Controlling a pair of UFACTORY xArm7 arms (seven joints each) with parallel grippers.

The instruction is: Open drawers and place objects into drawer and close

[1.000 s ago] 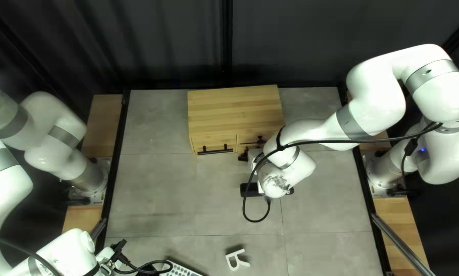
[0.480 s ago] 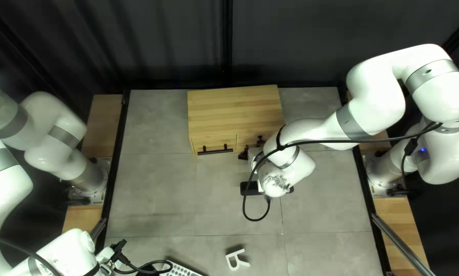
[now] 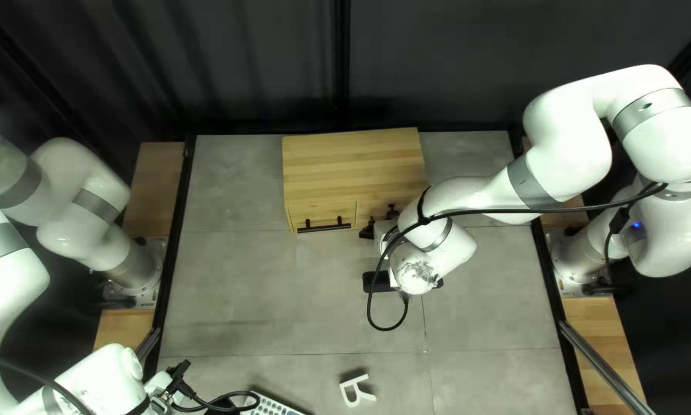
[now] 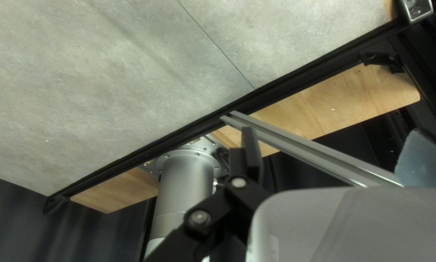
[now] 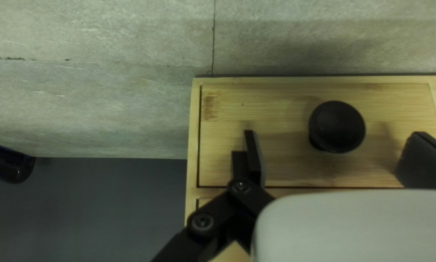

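Right gripper (image 3: 373,228) was at the front of the wooden cabinet (image 3: 353,165), its two fingers spread wide. In its wrist view a round black knob (image 5: 337,126) stood out from a drawer front (image 5: 276,109), ahead of the gap between the fingers and clear of both. That drawer front sat inside its frame, in the row nearest the table (image 3: 230,284). Beside it, at the left of the cabinet, another drawer (image 3: 322,212) had a black bar handle (image 3: 324,228).

Left gripper (image 3: 179,376) was up near the table's near left corner, its fingers apart too, with a metal rail (image 4: 305,148) beyond them. A white letter R (image 3: 357,390) lay on the table near the bottom of the top left view. Left of it, a pad of pale keys (image 3: 272,405) was cut off by the view's bottom edge; any print on it was too small to read.
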